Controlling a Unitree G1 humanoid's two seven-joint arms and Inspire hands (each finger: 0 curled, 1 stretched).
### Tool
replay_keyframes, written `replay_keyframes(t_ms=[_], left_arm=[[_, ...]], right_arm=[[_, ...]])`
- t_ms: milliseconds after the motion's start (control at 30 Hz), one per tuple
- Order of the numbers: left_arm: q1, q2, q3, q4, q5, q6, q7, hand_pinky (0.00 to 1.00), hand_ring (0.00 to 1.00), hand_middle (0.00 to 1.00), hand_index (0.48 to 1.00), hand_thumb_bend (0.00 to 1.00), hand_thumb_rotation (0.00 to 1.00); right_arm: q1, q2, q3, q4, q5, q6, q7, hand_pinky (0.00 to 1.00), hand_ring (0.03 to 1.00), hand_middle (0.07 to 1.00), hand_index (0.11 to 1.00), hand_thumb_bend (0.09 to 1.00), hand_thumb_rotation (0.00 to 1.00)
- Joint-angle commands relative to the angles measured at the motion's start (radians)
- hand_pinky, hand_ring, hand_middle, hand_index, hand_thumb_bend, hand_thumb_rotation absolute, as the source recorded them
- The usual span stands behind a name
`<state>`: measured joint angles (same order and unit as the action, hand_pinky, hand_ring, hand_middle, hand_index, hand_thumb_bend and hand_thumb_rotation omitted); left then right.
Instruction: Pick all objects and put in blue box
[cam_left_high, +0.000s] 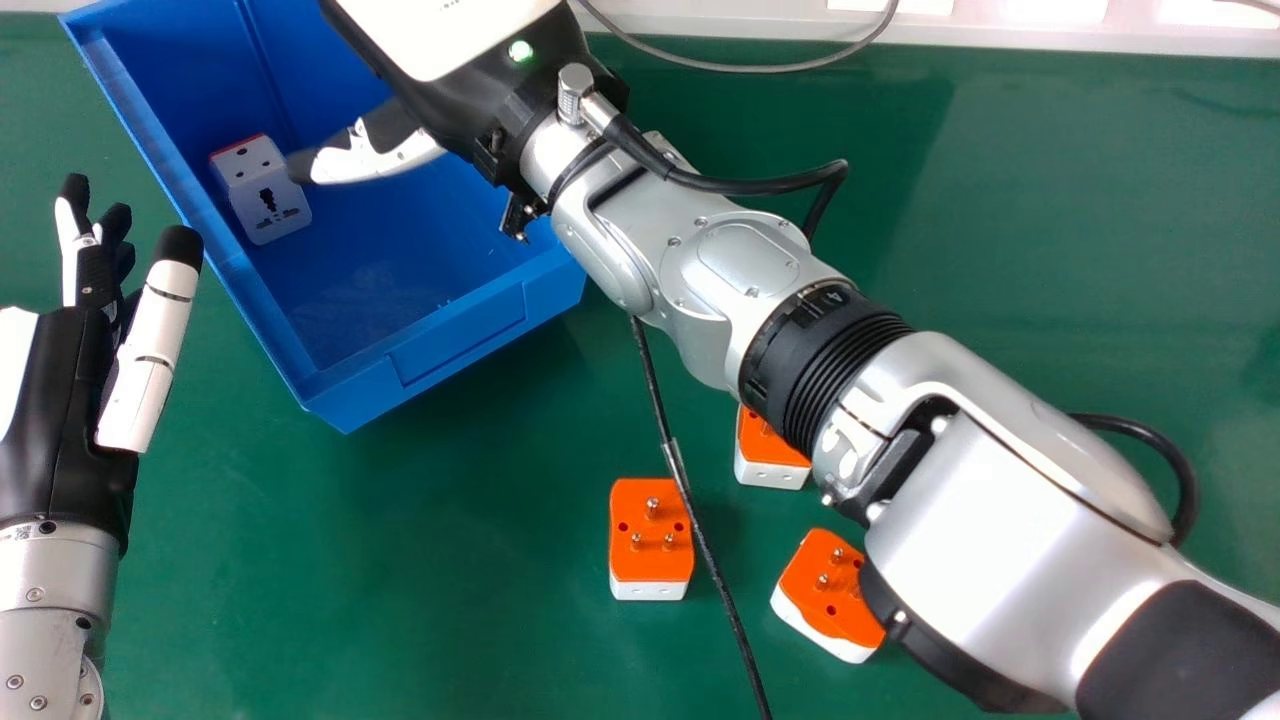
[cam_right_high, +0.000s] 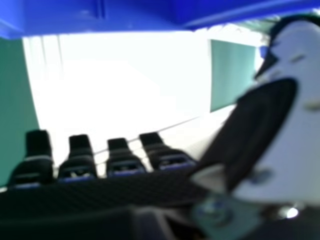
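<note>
In the head view, the right hand (cam_left_high: 450, 50) is at 11 o'clock, above the blue box (cam_left_high: 450, 340), and its thumb (cam_left_high: 375, 158) is extended over the inside of this box. In the right hand view, its fingers (cam_right_high: 117, 162) are straight and well apart from the thumb, so the hand is wide and it holds nothing. The box is at 10 o'clock on the green table (cam_left_high: 460, 600). Inside it, near the wall at its 9 o'clock side, lies a white socket adapter (cam_left_high: 265, 200) with a red edge. Three orange and white plug adapters are on the table: one (cam_left_high: 650, 540) at 6 o'clock, with a black cable (cam_left_high: 715, 565) crossing its edge in the view; another (cam_left_high: 770, 470) at 4 o'clock, partly hidden by the right forearm (cam_left_high: 710, 260); the third (cam_left_high: 825, 600) at 5 o'clock, tilted sideways. The left hand (cam_left_high: 60, 420) is at 9 o'clock, beside the box.
</note>
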<state>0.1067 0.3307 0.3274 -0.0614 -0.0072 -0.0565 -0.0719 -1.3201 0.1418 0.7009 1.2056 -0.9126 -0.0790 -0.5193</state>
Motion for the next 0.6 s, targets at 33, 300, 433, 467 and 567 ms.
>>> replay_keyframes(t_ms=[33, 300, 433, 467, 567], left_arm=[[-0.005, 0.005, 0.006, -0.007, -0.005, -0.023, -0.002, 0.96, 1.00, 1.00, 1.000, 0.54, 0.94], [-0.013, 0.008, 0.014, 0.012, -0.017, -0.017, -0.008, 0.95, 1.00, 1.00, 1.000, 0.57, 0.94], [-0.017, 0.010, 0.018, 0.022, -0.018, -0.013, -0.009, 0.94, 0.99, 1.00, 1.000, 0.60, 0.93], [-0.018, 0.011, 0.019, 0.024, -0.018, -0.012, -0.010, 0.94, 0.99, 1.00, 1.000, 0.60, 0.93], [-0.016, 0.011, 0.018, 0.022, -0.015, -0.009, -0.008, 0.94, 0.99, 1.00, 0.998, 0.60, 0.92]], right_arm=[[0.021, -0.034, -0.014, -0.098, 0.009, -0.002, -0.038, 0.89, 0.972, 1.000, 0.985, 0.475, 0.66], [0.226, -0.175, -0.031, -0.485, -0.015, 0.034, 0.002, 0.94, 0.987, 1.000, 0.991, 0.442, 0.64], [0.397, -0.247, -0.073, -0.770, -0.007, 0.067, 0.074, 0.95, 0.990, 0.999, 0.982, 0.433, 0.56], [0.443, -0.262, -0.087, -0.843, -0.003, 0.074, 0.095, 0.95, 0.990, 0.999, 0.982, 0.433, 0.56], [0.599, -0.308, -0.140, -1.070, 0.014, 0.096, 0.153, 0.97, 0.985, 0.989, 0.962, 0.485, 0.42]])
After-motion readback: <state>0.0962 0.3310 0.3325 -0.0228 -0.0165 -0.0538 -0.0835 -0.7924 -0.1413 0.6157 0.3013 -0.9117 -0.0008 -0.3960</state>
